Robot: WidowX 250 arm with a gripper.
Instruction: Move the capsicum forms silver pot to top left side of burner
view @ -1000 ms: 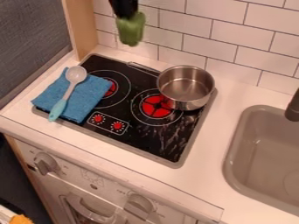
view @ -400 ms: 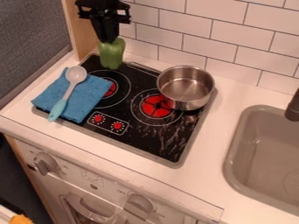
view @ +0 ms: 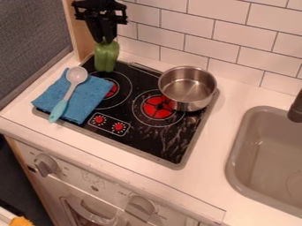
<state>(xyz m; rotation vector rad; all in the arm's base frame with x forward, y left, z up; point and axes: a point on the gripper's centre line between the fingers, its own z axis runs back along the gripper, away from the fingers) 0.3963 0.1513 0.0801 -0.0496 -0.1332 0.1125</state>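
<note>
Your capsicum [view: 106, 58] sits lower, farther left now.
Your gripper [view: 105, 40] pinches its top by the burner's [view: 142, 80] upper-left corner; slight lowering and release likely remain.

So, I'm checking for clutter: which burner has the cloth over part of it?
The burner nearer the green capsicum; the blue cloth hides part of its ring. The other burner has the silver pot over its edge instead.
</note>
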